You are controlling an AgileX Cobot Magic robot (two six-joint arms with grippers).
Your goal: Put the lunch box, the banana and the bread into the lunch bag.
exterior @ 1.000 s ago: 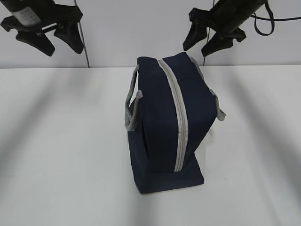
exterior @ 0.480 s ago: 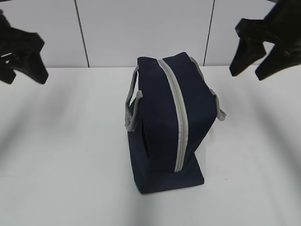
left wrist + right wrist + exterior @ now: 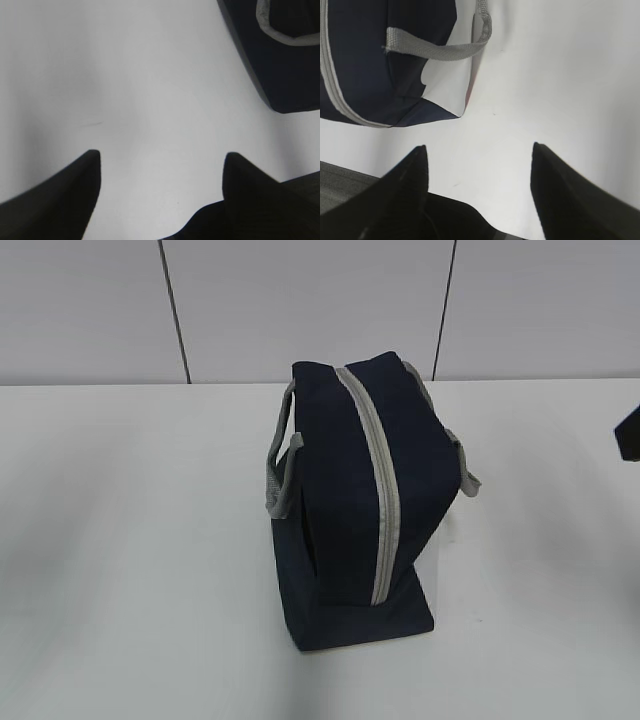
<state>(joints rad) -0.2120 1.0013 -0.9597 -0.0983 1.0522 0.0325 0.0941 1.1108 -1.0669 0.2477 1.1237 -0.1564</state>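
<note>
The navy lunch bag (image 3: 350, 510) stands in the middle of the white table, its grey zipper (image 3: 378, 480) shut along the top and a grey handle (image 3: 278, 475) on each side. A corner of it shows in the left wrist view (image 3: 280, 60), and its white side panel and handle show in the right wrist view (image 3: 395, 65). My left gripper (image 3: 160, 155) is open and empty over bare table, left of the bag. My right gripper (image 3: 479, 147) is open and empty, right of the bag; only a dark sliver of it shows at the exterior view's right edge (image 3: 630, 435). The lunch box, banana and bread are out of view.
The white table (image 3: 130, 540) stretches to both sides of the bag. A pale panelled wall (image 3: 300, 300) stands behind the table's far edge.
Both grippers have swung outward from above the bag's far end. The left has left the exterior view and the right is almost out at the right edge. The bag has not moved.
</note>
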